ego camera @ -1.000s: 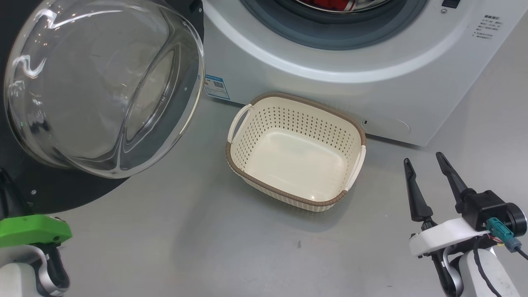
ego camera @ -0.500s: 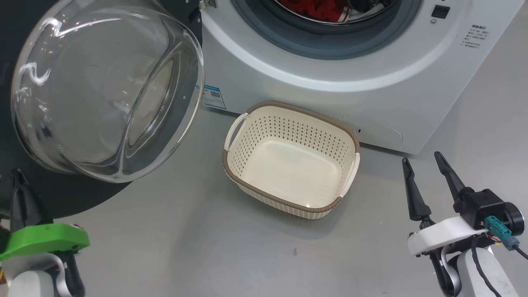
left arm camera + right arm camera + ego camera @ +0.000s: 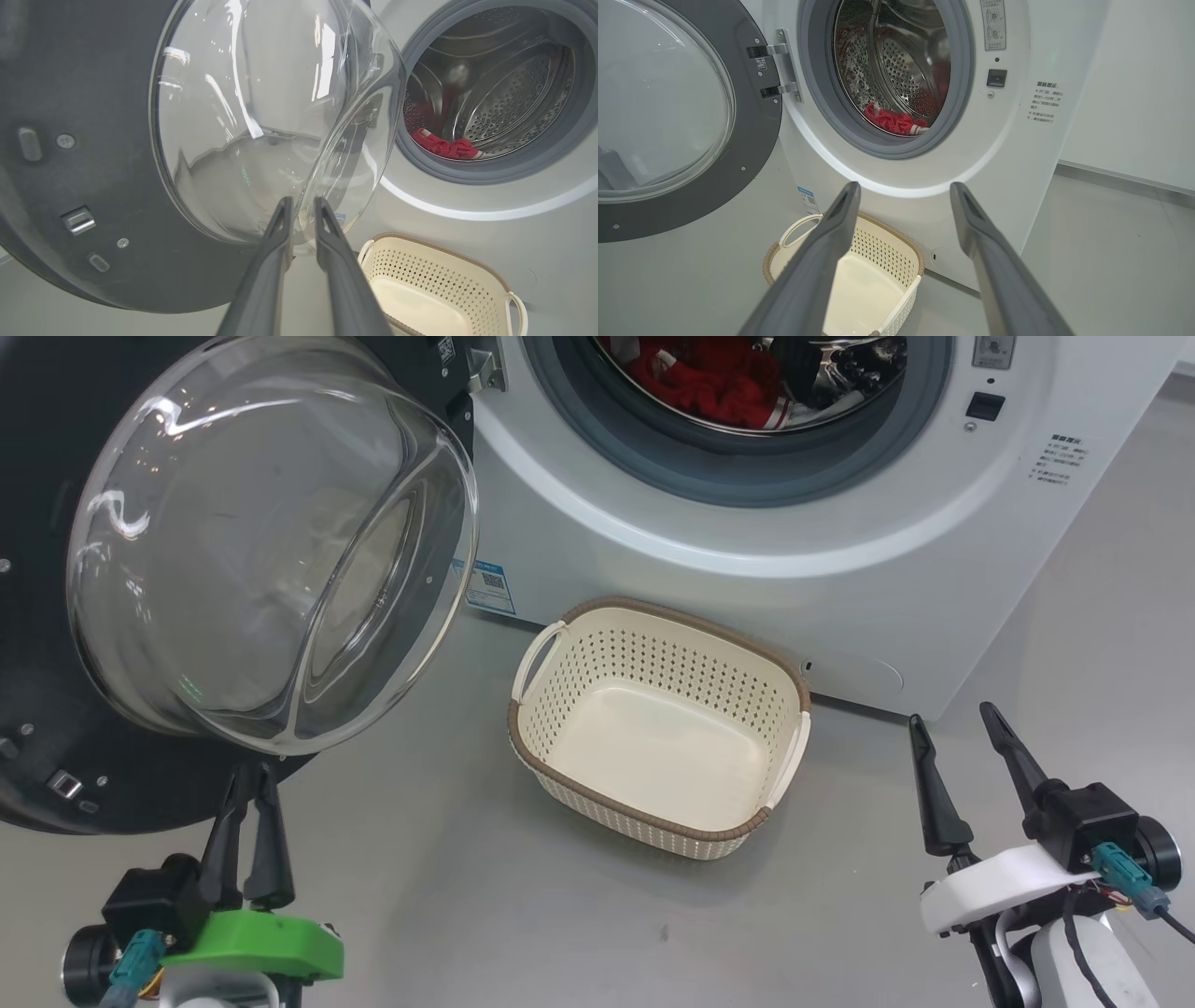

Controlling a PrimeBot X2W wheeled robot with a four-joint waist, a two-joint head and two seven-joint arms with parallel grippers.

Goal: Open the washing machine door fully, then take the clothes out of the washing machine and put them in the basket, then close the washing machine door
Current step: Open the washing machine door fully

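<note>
Since a second earlier, the left gripper (image 3: pixel 254 775) had moved right in the lower left of the head view, its fingers drawn almost together on nothing, tips just below the glass of the door (image 3: pixel 271 551). At lower right the right gripper (image 3: pixel 949 713) stood spread wide, holding nothing. With the door swung open at upper left, the clothes (image 3: pixel 709 383) lay inside the washing machine (image 3: pixel 747 551) at top centre, and the basket (image 3: pixel 644 658) sat mid-frame on the floor before it.

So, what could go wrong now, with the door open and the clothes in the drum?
The shut left gripper sits close below the washing machine door; raising the gripper could knock it. The clothes lie low behind the grey rubber ring; the fabric may snag there and miss the basket.
</note>
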